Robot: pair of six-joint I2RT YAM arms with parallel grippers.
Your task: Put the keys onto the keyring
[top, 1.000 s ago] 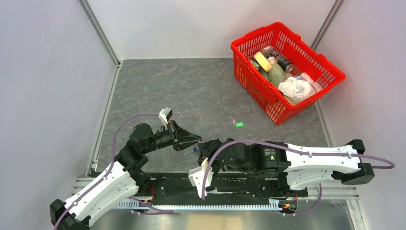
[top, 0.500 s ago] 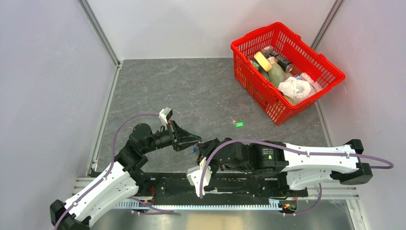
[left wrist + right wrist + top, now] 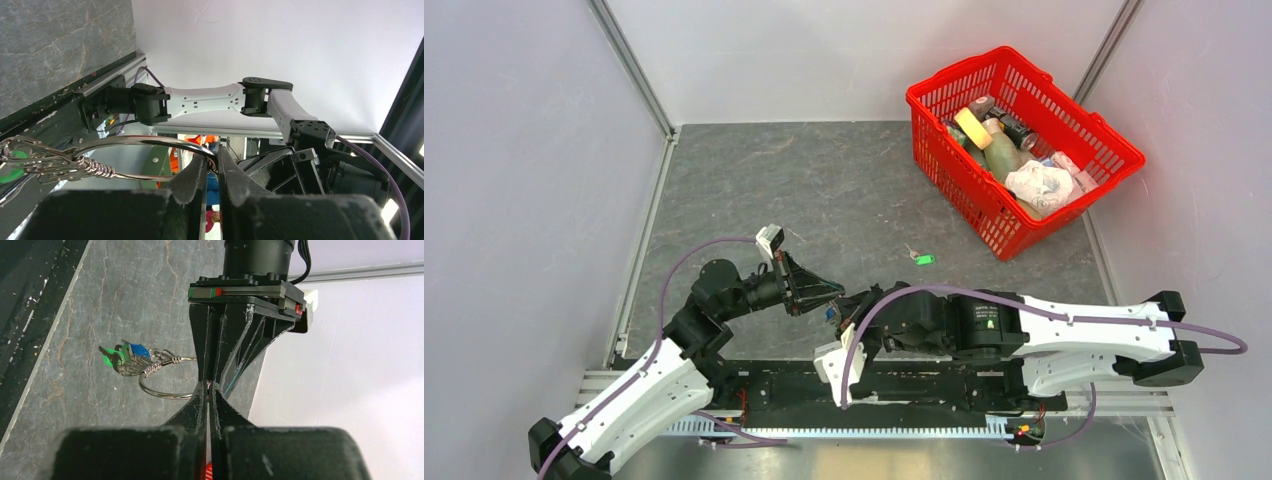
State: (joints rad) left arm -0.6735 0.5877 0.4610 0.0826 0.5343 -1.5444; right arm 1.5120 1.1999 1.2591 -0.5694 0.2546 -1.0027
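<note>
The keyring (image 3: 150,140) hangs in the air well above the table (image 3: 804,180), between the two arms. It is a thin silver loop seen almost edge-on from the left wrist. Two or three keys (image 3: 122,356), with green and blue heads showing, hang bunched on the side away from the fingers, beside a short twist of wire.

The left gripper (image 3: 214,162) is closed down to a sliver on the ring's wire and holds it at the side opposite the bunch. The right gripper (image 3: 209,387) faces it tip to tip, its fingers pressed almost together where the wire runs in. The tips hide the contact, so I cannot tell if they bite the ring or only sit against it.

One more key with a green head (image 3: 924,259) lies flat on the table, apart from the ring. It is farther out and to the right of the meeting grippers, between them and the red basket (image 3: 984,215), touching neither. Its long axis runs on a slant, with the silver blade toward the far left and the green head toward the near right.

It lies on the right arm's side, and that gripper looks the nearer of the two. My judgement is that the right arm takes over the ring while the left lets it go. The reach to the loose key goes forward and rightward, and the fingers need to turn across that slanted axis.
</note>
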